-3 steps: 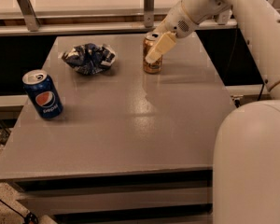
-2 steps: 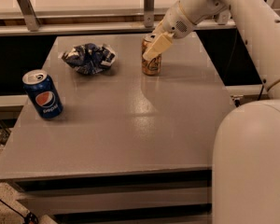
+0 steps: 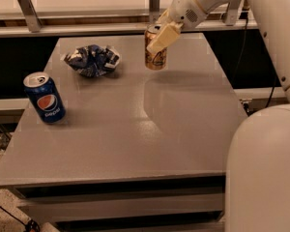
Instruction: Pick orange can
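The orange can (image 3: 156, 57), golden-orange with dark lettering and a silver top, is at the far middle of the grey table (image 3: 135, 129). My gripper (image 3: 157, 36) comes in from the upper right and is shut on the can's upper half. One cream finger (image 3: 163, 36) lies across the can's front. The can stands upright and seems to hang just above the tabletop, with a faint shadow below it.
A blue Pepsi can (image 3: 44, 97) stands near the table's left edge. A wrinkly blue-and-white snack bag (image 3: 92, 60) lies at the far left, next to the orange can. A railing runs behind the table. The robot's white body (image 3: 263, 173) fills the lower right.
The gripper, shut on the orange can, has risen slightly and taken the can up with it. The Pepsi can and the bag have not moved.
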